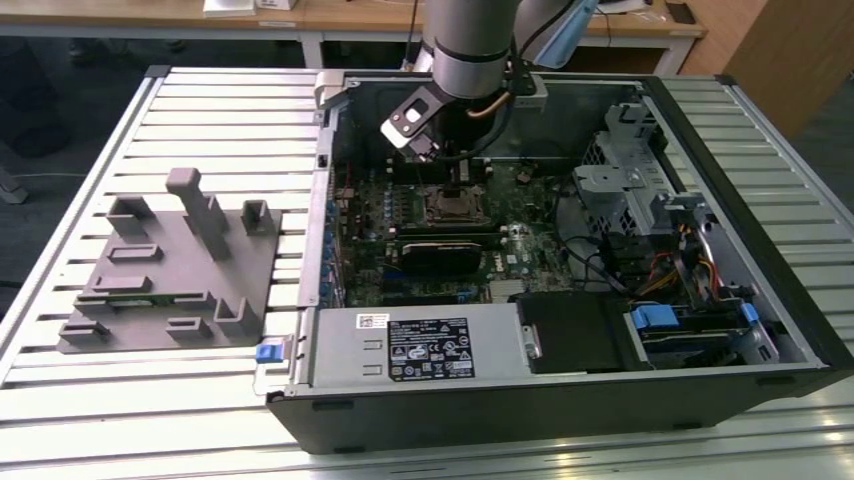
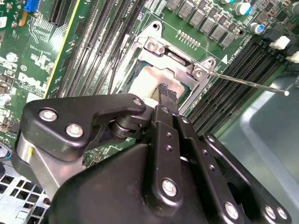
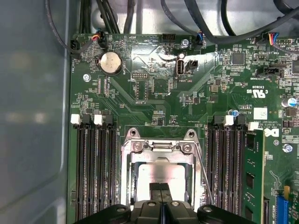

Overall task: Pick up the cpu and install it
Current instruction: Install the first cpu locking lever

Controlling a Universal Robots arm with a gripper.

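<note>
lying in socket frame (image 3: 161, 147), cpu (image 3: 152, 175) directly under tool (image 3: 161, 188).

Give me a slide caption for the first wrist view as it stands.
Shut gripper over the cpu, which sits within the socket frame on the motherboard.

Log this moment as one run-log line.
small square silvery-topped cpu: lying within metal-rimmed square socket frame | gripper: jaws together, tips at cpu top

I work over a pale slatted metal table (image 1: 134, 400) under soft, even light. Behind it stand light wooden desks with white legs (image 1: 360, 18), a brown wooden cabinet side (image 1: 787, 50) and a dark floor (image 1: 27, 240).
</note>
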